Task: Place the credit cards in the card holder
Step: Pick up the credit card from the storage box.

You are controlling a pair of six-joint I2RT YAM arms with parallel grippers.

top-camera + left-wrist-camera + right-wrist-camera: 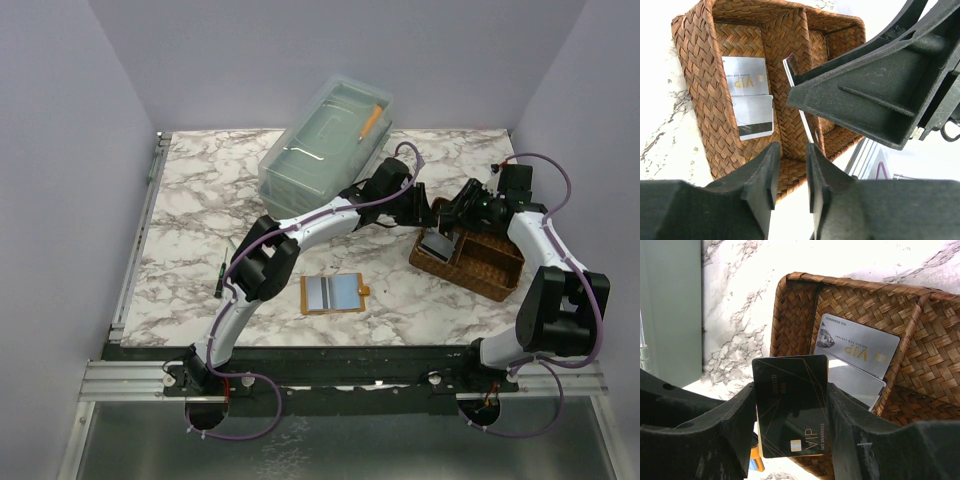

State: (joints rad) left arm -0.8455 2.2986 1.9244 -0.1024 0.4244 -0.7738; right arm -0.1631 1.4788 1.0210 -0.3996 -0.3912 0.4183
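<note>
- Starting from the dark card: your right gripper has it pinched across its short width, one finger on each long edge. The card's long axis therefore runs out along the fingers.
- From your left wrist, that card shows on edge as a thin line just ahead of the left gripper. Its jaws are narrowed to a slim gap with nothing visible between them. The card's near end sits right at one fingertip, and you cannot tell from these views whether they touch.
- The card holder lies open and flat on the table, well apart from both grippers. From the right gripper it is off to the left and back toward the bases, with its long axis running left to right.
- Both grippers hang over the woven tray. The holder lies just beside your left arm's forearm, so that arm probably has the easier way to it.
- Count three cards:
  - The dark one is in the right gripper.
  - The silver VIP card and a second silver card lie flat and overlapping in one compartment below that gripper.
- Count one each of the rest:
  - one holder
  - one tray
  - one clear lidded box beyond the left arm
  - one small pen-like tool to the left of the left arm's elbow
</note>
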